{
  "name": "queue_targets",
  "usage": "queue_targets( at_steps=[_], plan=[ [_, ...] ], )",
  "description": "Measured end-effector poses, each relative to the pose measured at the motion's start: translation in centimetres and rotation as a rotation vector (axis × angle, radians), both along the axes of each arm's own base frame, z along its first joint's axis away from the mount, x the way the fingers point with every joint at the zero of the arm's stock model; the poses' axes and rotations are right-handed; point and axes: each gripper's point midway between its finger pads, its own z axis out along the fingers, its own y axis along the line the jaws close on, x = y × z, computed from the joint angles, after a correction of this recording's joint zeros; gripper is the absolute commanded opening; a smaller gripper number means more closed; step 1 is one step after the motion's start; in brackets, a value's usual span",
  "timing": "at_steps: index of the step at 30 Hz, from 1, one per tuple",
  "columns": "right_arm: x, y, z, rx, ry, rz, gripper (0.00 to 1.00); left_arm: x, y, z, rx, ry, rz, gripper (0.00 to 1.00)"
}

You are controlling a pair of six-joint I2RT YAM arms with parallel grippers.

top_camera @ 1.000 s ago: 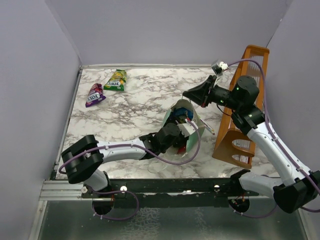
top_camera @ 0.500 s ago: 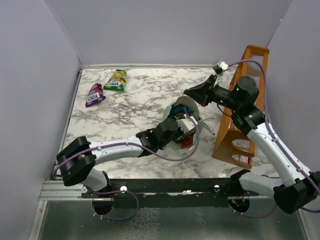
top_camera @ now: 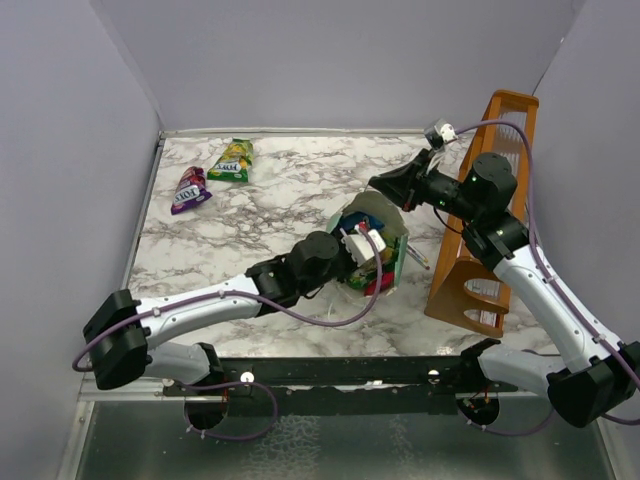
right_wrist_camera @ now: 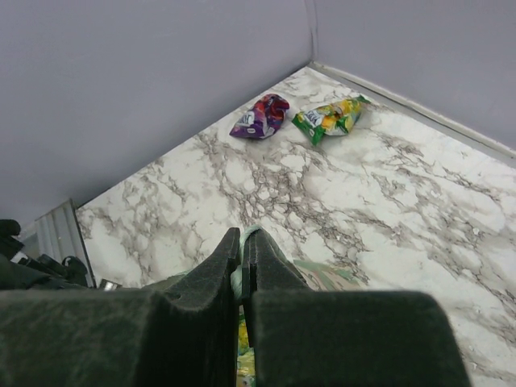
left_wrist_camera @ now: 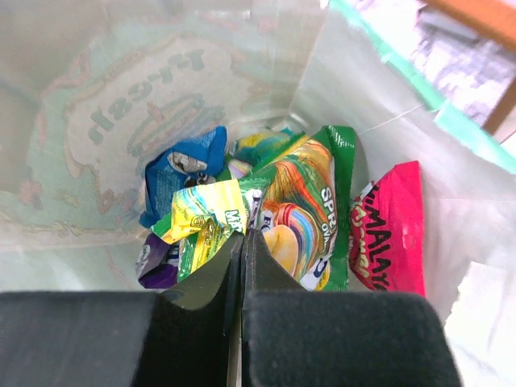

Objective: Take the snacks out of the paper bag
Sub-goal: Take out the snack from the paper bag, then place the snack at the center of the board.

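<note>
The mint-green paper bag (top_camera: 392,232) lies tilted mid-table, its mouth facing my left arm. My right gripper (top_camera: 386,186) is shut on its upper rim (right_wrist_camera: 251,242). My left gripper (top_camera: 356,250) reaches inside the bag (left_wrist_camera: 161,97); in the left wrist view its jaws (left_wrist_camera: 242,235) are shut on the corner of a yellow-green snack (left_wrist_camera: 201,216). Around it lie a blue packet (left_wrist_camera: 181,171), a green rainbow-print packet (left_wrist_camera: 310,218), a pink-red packet (left_wrist_camera: 393,234) and a purple one (left_wrist_camera: 155,262). Two snacks rest on the table's far left: purple (top_camera: 190,188) and green-yellow (top_camera: 232,160).
A tall orange-brown wooden rack (top_camera: 492,225) stands just right of the bag, under my right arm. Grey walls close in the marble table (top_camera: 280,200) on three sides. The two loose packets, purple (right_wrist_camera: 260,117) and green-yellow (right_wrist_camera: 330,118), also show in the right wrist view.
My left arm has risen within the bag and its gripper has gone from open to shut. The bag has shifted slightly. The right gripper has kept its hold.
</note>
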Motion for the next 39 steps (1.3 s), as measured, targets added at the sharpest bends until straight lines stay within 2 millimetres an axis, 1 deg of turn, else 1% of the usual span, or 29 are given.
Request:
queue_targets(
  at_steps=[3, 9, 11, 17, 21, 25, 28, 31, 34, 36, 39],
  plan=[
    [0.1, 0.0, -0.1, -0.003, -0.001, 0.0, 0.01, -0.9, 0.0, 2.2, -0.041, -0.003, -0.043, 0.0],
    [0.2, 0.1, -0.4, -0.006, 0.006, 0.002, 0.01, -2.1, 0.3, 8.8, -0.195, -0.055, -0.084, 0.0],
    [0.3, 0.2, -0.4, -0.007, 0.009, 0.003, 0.01, -2.4, 0.5, 10.6, -0.239, -0.068, -0.092, 0.0],
    [0.3, 0.2, -0.5, -0.007, 0.009, 0.001, 0.01, -3.4, 1.7, 14.7, -0.341, -0.106, -0.108, 0.0],
    [0.3, 0.1, -0.5, -0.007, 0.009, 0.001, 0.01, -4.6, 3.6, 17.8, -0.415, -0.15, -0.119, 0.0],
    [0.3, 0.1, -0.5, -0.007, 0.009, 0.0, 0.01, -6.2, 6.7, 21.8, -0.515, -0.218, -0.123, 0.0],
    [0.4, 0.1, -0.5, -0.007, 0.009, -0.003, 0.01, -7.2, 9.2, 24.0, -0.573, -0.266, -0.106, 0.0],
    [0.4, 0.1, -0.4, -0.007, 0.009, -0.004, 0.01, -7.2, 11.5, 25.0, -0.595, -0.3, -0.05, 0.0],
    [0.4, 0.1, -0.4, -0.007, 0.009, -0.006, 0.01, -6.4, 13.5, 25.3, -0.592, -0.313, 0.047, 0.0],
    [0.4, 0.1, -0.5, -0.007, 0.009, -0.007, 0.01, -5.3, 14.7, 25.0, -0.576, -0.311, 0.139, 0.0],
    [0.4, 0.1, -0.5, -0.007, 0.009, -0.007, 0.01, -3.4, 16.1, 24.0, -0.52, -0.293, 0.286, 0.0]
  ],
)
